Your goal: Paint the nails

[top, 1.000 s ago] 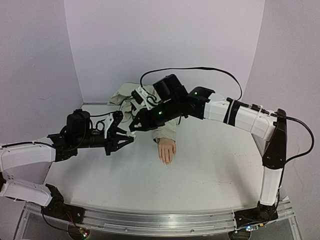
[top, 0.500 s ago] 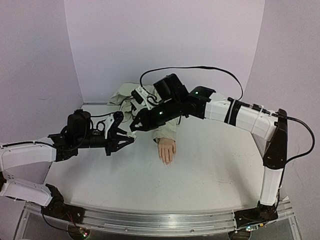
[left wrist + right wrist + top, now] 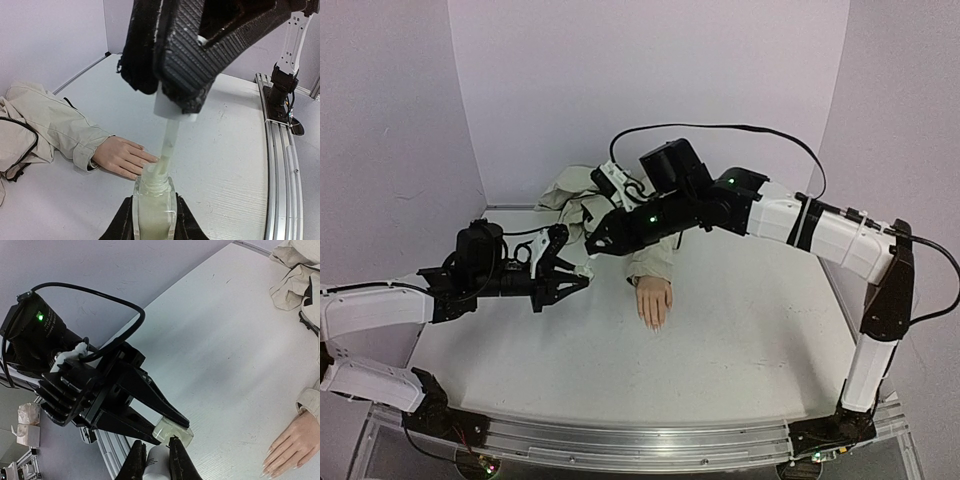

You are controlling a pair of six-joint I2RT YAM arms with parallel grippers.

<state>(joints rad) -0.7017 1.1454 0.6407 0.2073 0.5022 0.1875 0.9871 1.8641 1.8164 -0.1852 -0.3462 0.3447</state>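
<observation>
1. While the left gripper (image 3: 154, 222) clamps the polish bottle (image 3: 155, 200) upright between its jaws, the right gripper (image 3: 152, 466) pinches the white cap (image 3: 174, 107) directly above, with the brush stem (image 3: 169, 140) half inside the neck.
2. Nails (image 3: 267, 466) wait on the mannequin hand (image 3: 655, 300), flat on the table (image 3: 750, 330) beyond both jaws.
3. Risk, as I read it: a slanted lift scrapes the brush stem on the neck and tips the polish bottle, or drips land on the table or sleeve (image 3: 655, 262) en route.

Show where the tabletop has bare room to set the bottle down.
Bare: the white tabletop between pale peach mannequin hand and silver near rail, and right of that hand. Crowded: back left, where the rumpled beige jacket, left end effector with small pale glass bottle and right end effector with white brush cap meet.
</observation>
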